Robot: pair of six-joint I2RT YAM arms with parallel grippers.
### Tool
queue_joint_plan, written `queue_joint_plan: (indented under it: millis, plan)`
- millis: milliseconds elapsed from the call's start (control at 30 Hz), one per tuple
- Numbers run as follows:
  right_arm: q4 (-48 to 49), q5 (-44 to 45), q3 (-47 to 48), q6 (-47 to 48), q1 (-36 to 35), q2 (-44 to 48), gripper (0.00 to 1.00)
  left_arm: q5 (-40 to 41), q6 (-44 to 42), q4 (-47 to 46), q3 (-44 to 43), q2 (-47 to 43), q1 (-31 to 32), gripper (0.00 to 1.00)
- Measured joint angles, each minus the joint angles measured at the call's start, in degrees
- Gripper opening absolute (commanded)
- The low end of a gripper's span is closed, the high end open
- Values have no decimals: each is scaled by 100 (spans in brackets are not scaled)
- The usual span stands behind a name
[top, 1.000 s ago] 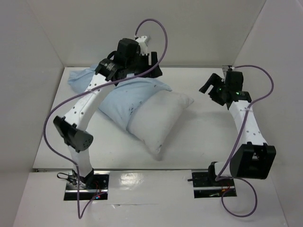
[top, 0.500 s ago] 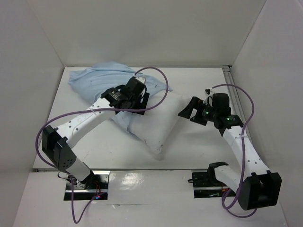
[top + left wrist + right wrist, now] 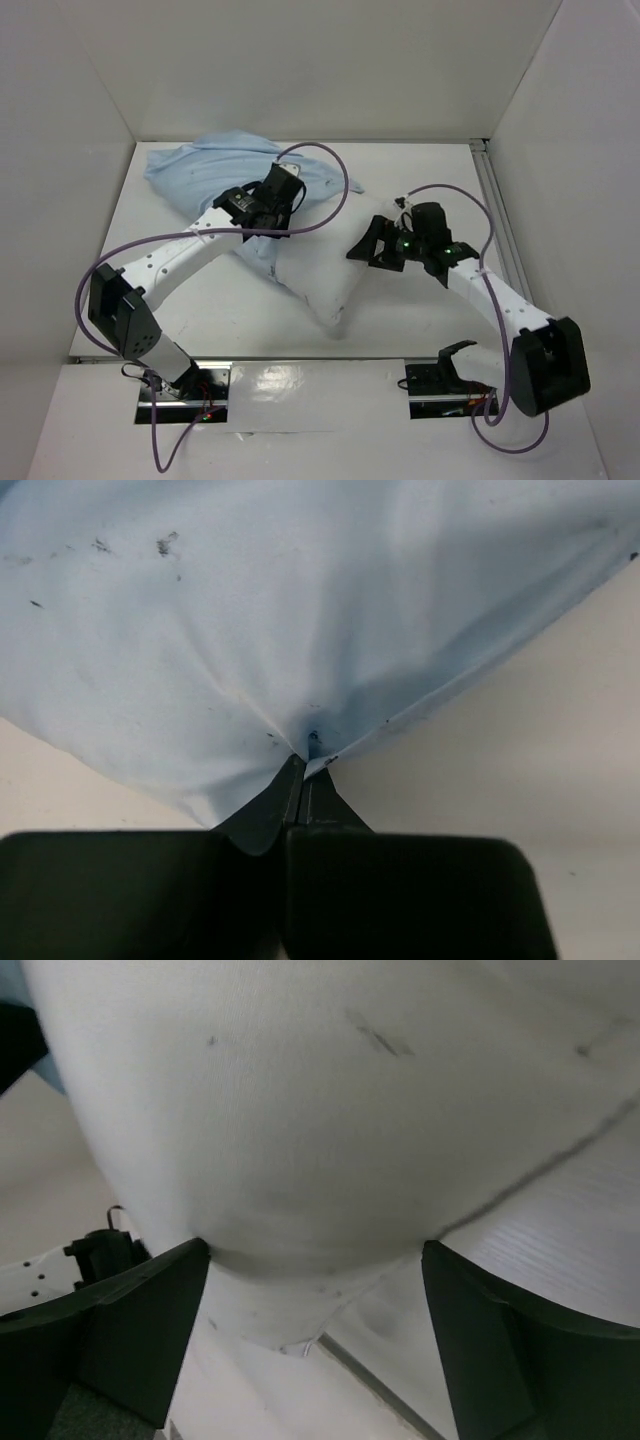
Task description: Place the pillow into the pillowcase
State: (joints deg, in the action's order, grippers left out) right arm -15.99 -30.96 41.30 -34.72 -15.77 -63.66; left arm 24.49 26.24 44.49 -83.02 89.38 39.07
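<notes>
The light blue pillowcase (image 3: 195,170) lies crumpled at the back left, its near part draped over the white pillow (image 3: 320,275) in the middle of the table. My left gripper (image 3: 268,212) is shut on a fold of the pillowcase (image 3: 300,610), pinched at the tips (image 3: 305,765). My right gripper (image 3: 368,250) stands open at the pillow's right end. In the right wrist view the pillow (image 3: 320,1110) bulges between the two wide-apart fingers (image 3: 150,1310), and a small tag (image 3: 300,1345) shows at its corner.
White walls close in the table on the left, back and right. A metal rail (image 3: 495,200) runs along the right edge. Purple cables loop above both arms. Bare tabletop (image 3: 440,180) shows at the back right.
The left gripper came down off the back of the pillowcase and has shut on its fabric. The right arm swung left and toward my base until its open fingers reached the pillow's right end.
</notes>
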Motion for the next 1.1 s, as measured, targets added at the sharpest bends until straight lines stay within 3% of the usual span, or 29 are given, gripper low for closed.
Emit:
queue_joint_plan:
  millis: [33, 67, 100, 167, 300, 433, 567, 667, 767, 900, 1067, 1100]
  plan:
    - [197, 15, -42, -63, -146, -164, 84, -92, -13, 7, -20, 0, -4, 0]
    - [393, 81, -39, -136, -354, -413, 52, -229, -15, 61, -92, 0, 0, 0]
    - [538, 129, 0, -122, -505, -623, 31, -426, -17, 90, -179, 0, 15, 0]
    - [616, 232, 282, -179, -715, -1075, 0, -870, -17, 260, -573, 28, 157, 0]
    - [413, 516, 1161, -131, -575, -1362, 0, -1836, -61, 619, -2133, 328, 542, 0]
    - [116, 787, 2264, 98, -214, -1071, 0, -2756, -66, 544, -3985, 804, 621, 0]
    - [505, 960, 2306, 157, -179, -385, 0, -3668, 50, 330, -5014, 1222, 560, 0]
    - [1386, 979, 1388, -37, -186, -179, 0, -4430, 422, -66, -4811, 1397, 470, 0]
    - [2009, 1040, 608, -254, -173, -741, 0, -4962, 815, -466, -4177, 1565, 363, 0]
    - [1989, 1047, -136, -516, -225, -1405, 0, -5302, 1196, -789, -3327, 1904, 319, 0]
    - [1690, 1222, -192, -463, -236, -560, 0, -5506, 1340, -1268, -2634, 1757, 527, 0]
    - [1576, 1268, -192, -424, -236, -382, 0, -5504, 1329, -1305, -2533, 1687, 557, 7]
